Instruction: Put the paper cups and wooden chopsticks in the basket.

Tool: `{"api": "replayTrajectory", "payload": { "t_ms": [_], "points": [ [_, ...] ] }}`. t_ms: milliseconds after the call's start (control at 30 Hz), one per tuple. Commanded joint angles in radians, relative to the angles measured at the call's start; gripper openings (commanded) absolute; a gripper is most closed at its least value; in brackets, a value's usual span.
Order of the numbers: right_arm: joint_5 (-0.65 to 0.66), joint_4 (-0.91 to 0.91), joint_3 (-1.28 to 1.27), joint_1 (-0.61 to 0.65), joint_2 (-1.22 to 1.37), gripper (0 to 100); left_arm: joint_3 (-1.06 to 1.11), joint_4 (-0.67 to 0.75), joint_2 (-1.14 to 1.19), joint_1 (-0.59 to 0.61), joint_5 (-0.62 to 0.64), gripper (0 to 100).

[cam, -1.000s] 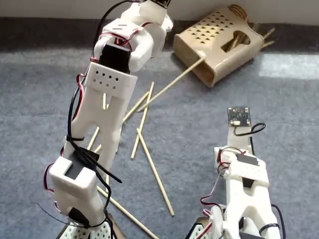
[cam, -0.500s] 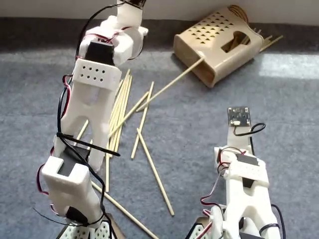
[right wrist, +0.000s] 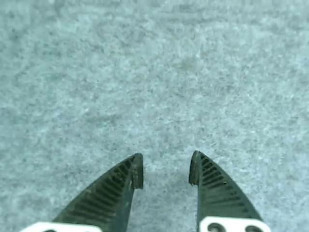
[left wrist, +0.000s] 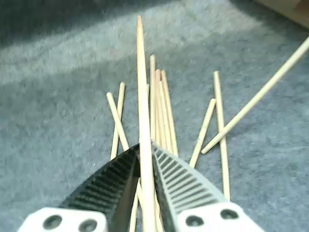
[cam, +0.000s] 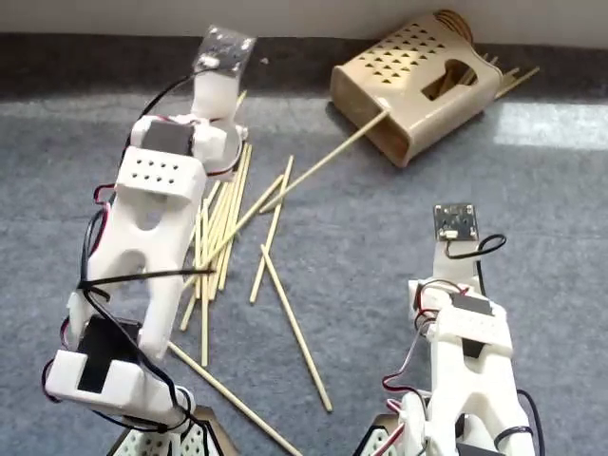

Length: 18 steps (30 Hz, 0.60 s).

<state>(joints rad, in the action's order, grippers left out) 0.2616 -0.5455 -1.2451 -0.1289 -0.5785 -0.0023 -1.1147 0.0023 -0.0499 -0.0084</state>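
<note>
My left gripper [left wrist: 145,147] is shut on a single wooden chopstick [left wrist: 141,72] that points out ahead between the jaws, above a bundle of chopsticks [left wrist: 161,111] lying on the grey carpet. From above, the left arm [cam: 157,190] stands over that bundle [cam: 223,214] at the left. The tan perforated basket [cam: 418,85] lies on its side at the back right, a long chopstick [cam: 328,160] poking out of its mouth and more sticks showing inside and behind it. My right gripper [right wrist: 165,169] is open over bare carpet, nothing between its fingers.
Loose chopsticks [cam: 294,328] are scattered across the carpet between the two arms, one [cam: 233,404] near the left arm's base. The right arm [cam: 465,332] stands at the front right. A dark strip and a wall run behind the basket.
The left arm has swung left and drawn back from the basket, uncovering the bundle of chopsticks beneath it. The right arm has kept still.
</note>
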Motion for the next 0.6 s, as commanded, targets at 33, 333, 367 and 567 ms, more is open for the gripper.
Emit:
{"api": "replayTrajectory", "payload": {
  "t_ms": [33, 333, 367, 567],
  "points": [
    [-0.011, 0.001, 0.254, 0.022, 0.031, 16.6, 0.311, 0.203, -0.038, 0.165, 0.133, 16],
    [-0.321, -0.067, 1.049, 0.041, 0.489, 16.6, 0.412, 0.356, -0.036, 0.295, 0.135, 17],
    [-0.373, -0.038, 1.107, 0.051, 0.555, 16.6, 0.43, 0.382, -0.036, 0.294, 0.135, 17],
    [-0.479, -0.008, 1.463, 0.157, 0.903, 16.6, 0.49, 0.511, -0.036, 0.291, 0.135, 17]
  ]
}}
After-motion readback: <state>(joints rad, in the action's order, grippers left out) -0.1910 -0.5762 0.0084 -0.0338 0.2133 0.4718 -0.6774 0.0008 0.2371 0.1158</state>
